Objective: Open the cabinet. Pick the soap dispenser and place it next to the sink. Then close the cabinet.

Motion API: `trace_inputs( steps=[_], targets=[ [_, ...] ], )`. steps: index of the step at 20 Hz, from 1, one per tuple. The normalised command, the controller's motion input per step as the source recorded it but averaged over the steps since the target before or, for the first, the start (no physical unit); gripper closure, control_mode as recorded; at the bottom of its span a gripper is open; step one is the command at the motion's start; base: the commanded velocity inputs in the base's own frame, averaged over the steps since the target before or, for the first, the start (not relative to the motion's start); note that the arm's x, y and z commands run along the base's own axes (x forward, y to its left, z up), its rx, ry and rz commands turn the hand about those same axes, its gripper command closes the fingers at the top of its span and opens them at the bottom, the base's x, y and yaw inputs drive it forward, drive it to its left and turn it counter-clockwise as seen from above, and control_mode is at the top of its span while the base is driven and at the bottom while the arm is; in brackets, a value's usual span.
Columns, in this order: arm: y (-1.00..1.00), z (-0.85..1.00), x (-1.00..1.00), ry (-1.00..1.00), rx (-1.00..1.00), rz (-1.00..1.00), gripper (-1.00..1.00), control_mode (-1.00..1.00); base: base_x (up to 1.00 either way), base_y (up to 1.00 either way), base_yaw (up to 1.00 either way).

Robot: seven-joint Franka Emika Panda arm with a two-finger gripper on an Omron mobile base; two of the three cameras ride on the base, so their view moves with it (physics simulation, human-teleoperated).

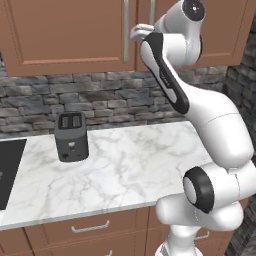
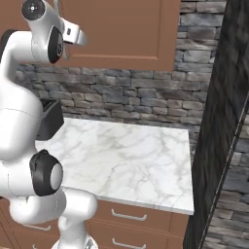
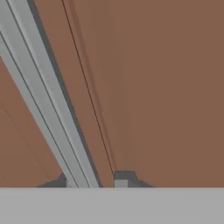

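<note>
- the arm rises from the base, bends at a dark elbow joint and reaches up and forward, so that the hand is raised against the front of the cabinet.
- in the left base view the gripper sits at the seam between the two cabinet doors, right by the silver bar handles; the fingers themselves are hidden behind the wrist.
- in the right base view the white hand points at the lower part of the cabinet door, close to its bottom edge.
- the hand view looks straight at the reddish-brown door panel from very close; a long silver handle runs slanted across the left side.
- two dark finger tips peek up at the bottom, one on the handle's far left side and one just right of it, so the handle lies between them.
- the tips stand apart rather than pressed together; whether they touch the bar i cannot tell.
- both cabinet doors appear closed, flush with each other.
- below, a white marble counter runs along a grey stone wall.
- a dark toaster stands on the counter well below and left of the hand.
- a black cooktop lies at the counter's left edge.
- drawers with short horizontal handles sit under the counter.
</note>
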Motion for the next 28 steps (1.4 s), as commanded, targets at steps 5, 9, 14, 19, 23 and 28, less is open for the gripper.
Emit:
trace_inputs(
  steps=[5,9,14,19,23,28],
  targets=[
    [-0.52,0.00,-0.28,0.00,0.00,-0.01,1.00,-1.00,0.00,0.00,0.00],
    [-0.66,0.00,-0.43,-0.02,0.00,-0.04,1.00,-1.00,0.00,0.00,0.00],
    [-0.76,0.00,-0.59,-0.02,0.00,-0.08,1.00,-1.00,0.00,0.00,0.00],
    [-0.81,0.00,-0.65,-0.01,0.02,-0.10,1.00,-1.00,0.00,0.00,0.00],
    [-0.89,0.00,-0.63,-0.02,0.03,-0.10,1.00,-1.00,0.00,0.00,0.00],
    [-0.96,-0.01,-0.49,-0.02,0.02,-0.08,1.00,-1.00,0.00,0.00,0.00]
  ],
)
